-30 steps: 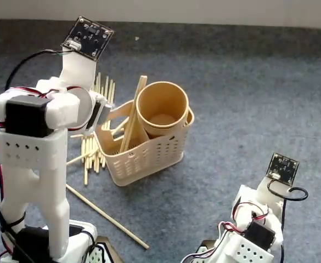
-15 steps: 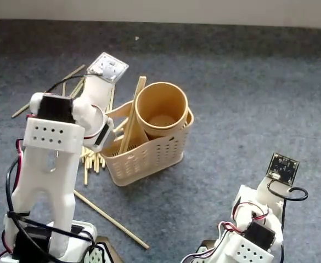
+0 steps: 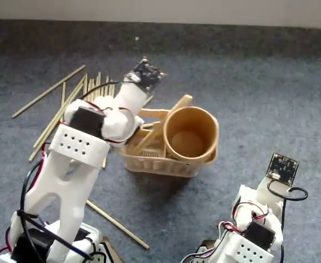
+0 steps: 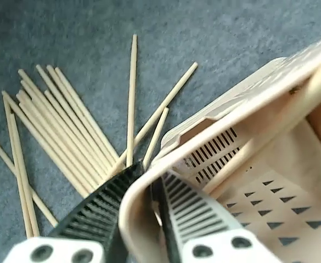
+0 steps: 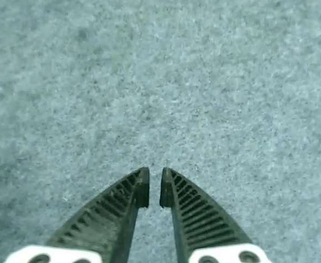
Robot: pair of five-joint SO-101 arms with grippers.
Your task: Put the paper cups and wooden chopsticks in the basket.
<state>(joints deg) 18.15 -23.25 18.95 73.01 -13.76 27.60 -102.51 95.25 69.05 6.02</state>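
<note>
A cream perforated basket (image 3: 161,162) sits mid-carpet with a tan paper cup (image 3: 190,134) in its right end and a few wooden chopsticks (image 3: 159,127) leaning out of its left end. My left gripper (image 4: 149,176) is shut on the basket's rim (image 4: 215,143), one finger inside the wall and one outside. Several loose chopsticks (image 3: 61,109) lie fanned on the carpet to the left of the basket, and they appear beside the rim as chopsticks (image 4: 67,131) in the left wrist view. My right gripper (image 5: 153,187) hangs shut over bare carpet with nothing in it.
One long chopstick (image 3: 116,224) lies by the left arm's base (image 3: 50,241). The right arm (image 3: 259,230) stands low at the front right. Grey carpet (image 3: 270,87) stretches open to the right of and behind the basket.
The left arm has swung right and dragged the basket with its cup to the right, turning it. The pile of chopsticks on the left has come further into sight. The right arm has not moved.
</note>
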